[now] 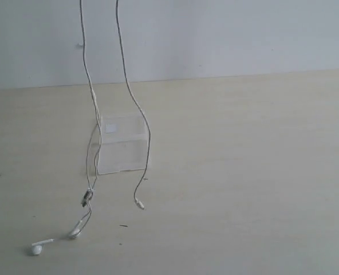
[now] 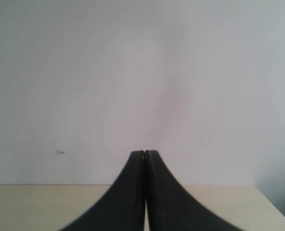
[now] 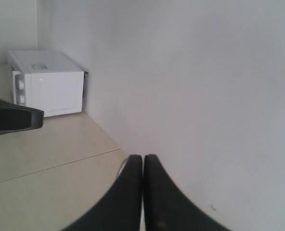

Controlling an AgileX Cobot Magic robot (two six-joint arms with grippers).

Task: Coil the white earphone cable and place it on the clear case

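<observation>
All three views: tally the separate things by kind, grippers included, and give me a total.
Cable: 1
Case: 1
Grippers: 2 (left gripper, right gripper)
White box: 1
Total: 5

— What's behind everything?
— A plain white wall, evenly lit, with one small mark on it.
— And below that?
— A pale cream counter with faint wood grain, running back to meet the wall.
— Any furniture?
— A white boxy appliance with knobs on its front, standing close against the wall in the right wrist view.
</observation>
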